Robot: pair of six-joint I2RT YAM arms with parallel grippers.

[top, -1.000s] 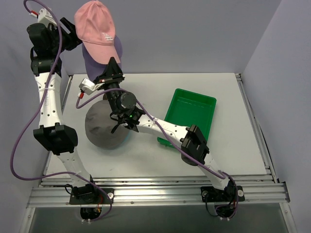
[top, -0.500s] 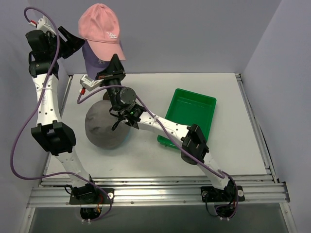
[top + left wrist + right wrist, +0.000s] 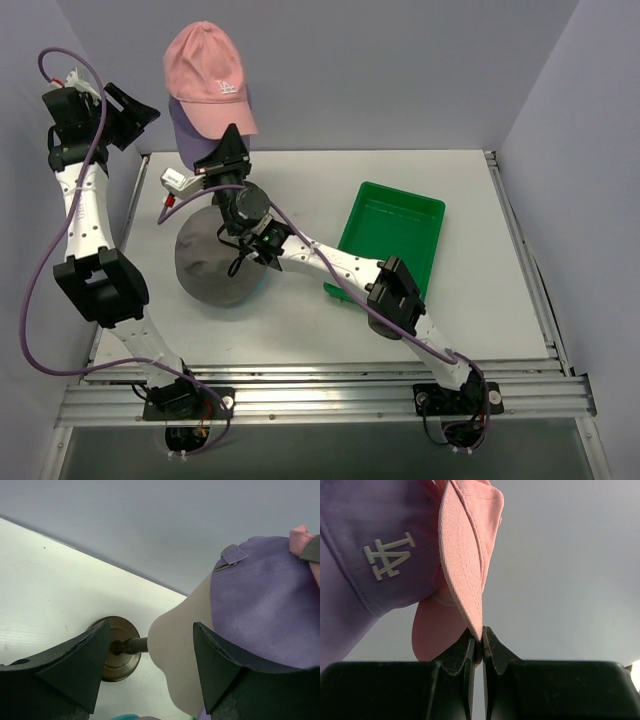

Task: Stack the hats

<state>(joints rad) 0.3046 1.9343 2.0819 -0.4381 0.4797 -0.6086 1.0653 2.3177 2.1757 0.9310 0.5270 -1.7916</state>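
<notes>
Right wrist view: the pink cap [image 3: 462,555] is pinched at its brim by the right gripper [image 3: 477,642], rising above the closed jaws, atop the lilac cap [image 3: 370,540] on the mannequin head [image 3: 180,645]. Beside that head, the left gripper [image 3: 151,630] is spread and empty.

Upper cap [image 3: 203,62] on lower cap [image 3: 183,126] on mannequin head [image 3: 179,642], rear L — floppy hat [image 3: 202,274] in front, tray [image 3: 395,232] R.
</notes>
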